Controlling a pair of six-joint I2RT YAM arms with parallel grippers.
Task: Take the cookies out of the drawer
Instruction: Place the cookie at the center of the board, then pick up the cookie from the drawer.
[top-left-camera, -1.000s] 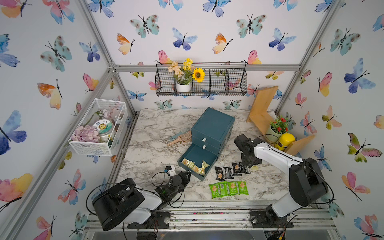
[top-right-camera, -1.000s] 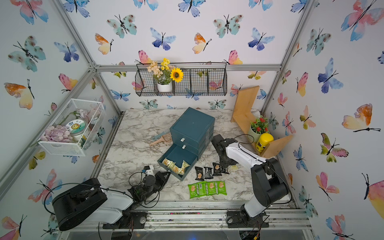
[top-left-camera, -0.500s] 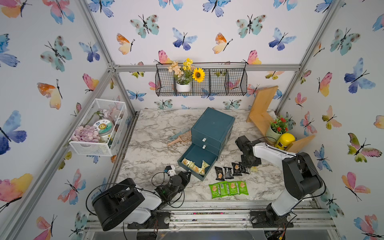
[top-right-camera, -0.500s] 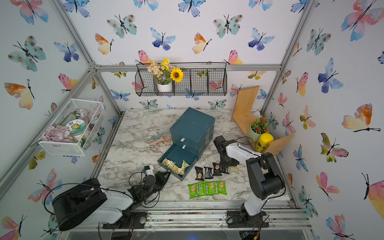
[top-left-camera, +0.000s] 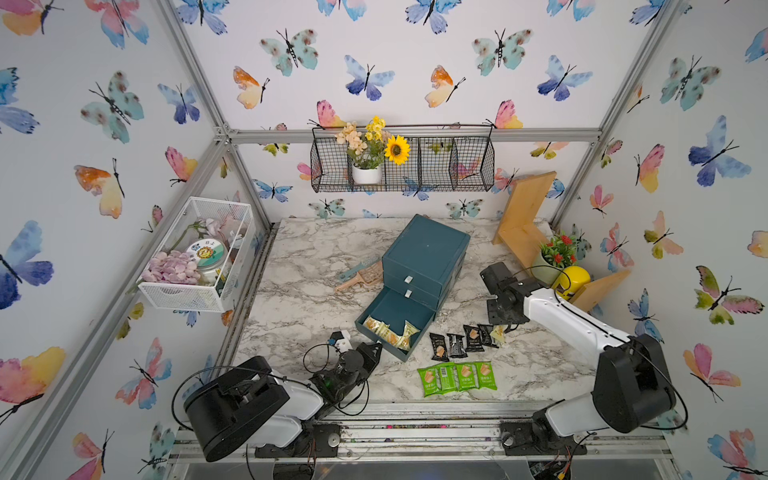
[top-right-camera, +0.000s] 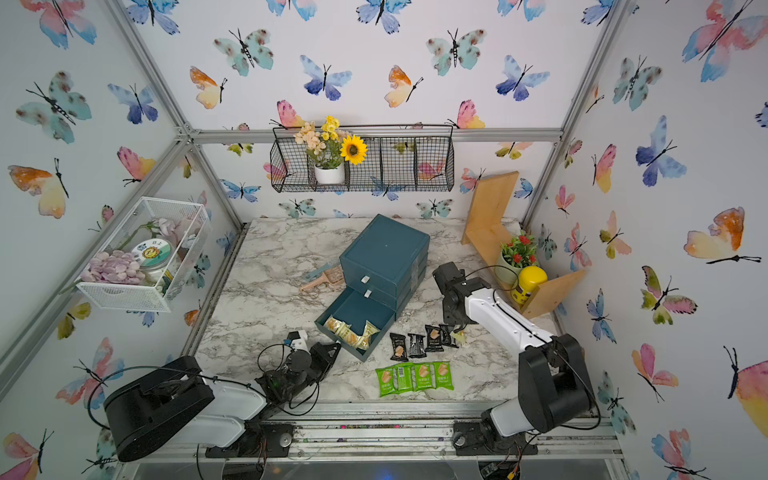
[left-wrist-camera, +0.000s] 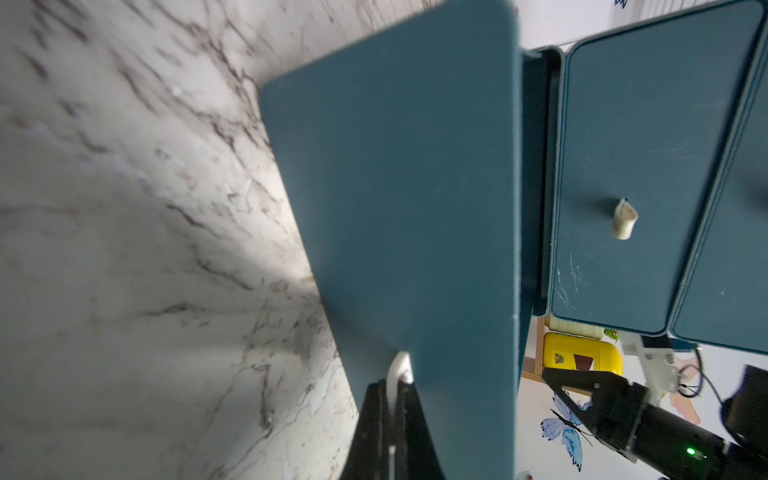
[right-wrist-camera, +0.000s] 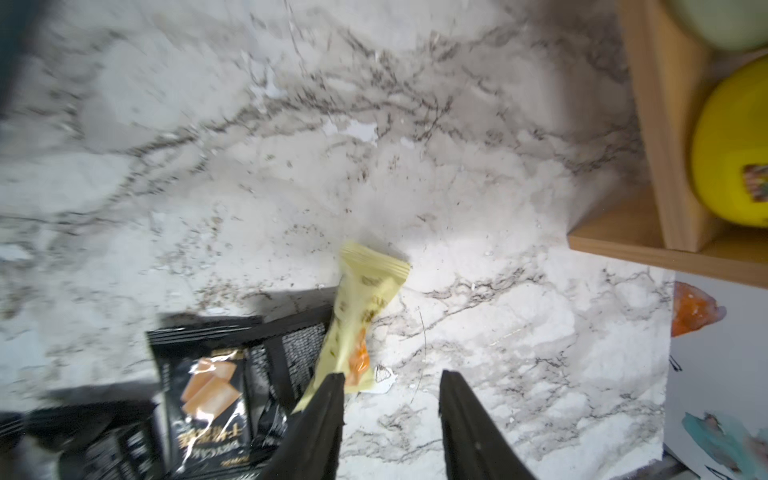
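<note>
The teal drawer (top-left-camera: 388, 309) (top-right-camera: 353, 307) is pulled open, with several pale yellow cookies (top-left-camera: 390, 333) (top-right-camera: 351, 332) lying at its front. My left gripper (top-left-camera: 374, 353) (left-wrist-camera: 392, 390) is shut on the drawer's white handle tab (left-wrist-camera: 400, 368). On the marble lie a row of black cookies (top-left-camera: 457, 345) (right-wrist-camera: 212, 386), a row of green cookies (top-left-camera: 457, 377) (top-right-camera: 415, 377) and one pale yellow packet (top-left-camera: 498, 333) (right-wrist-camera: 361, 316). My right gripper (top-left-camera: 501, 323) (right-wrist-camera: 390, 376) hangs open just above that packet, with nothing held between its fingers.
The teal cabinet (top-left-camera: 426, 253) stands mid-table with a pink brush (top-left-camera: 359, 276) at its left. A wooden shelf (top-left-camera: 523, 224), a potted plant (top-left-camera: 557, 253) and a yellow jar (top-left-camera: 571, 280) crowd the right rear. A white wire basket (top-left-camera: 195, 257) hangs on the left wall.
My right gripper has opened and let go of the pale yellow packet beside the black ones, and its arm has shifted. The left arm has not moved.
</note>
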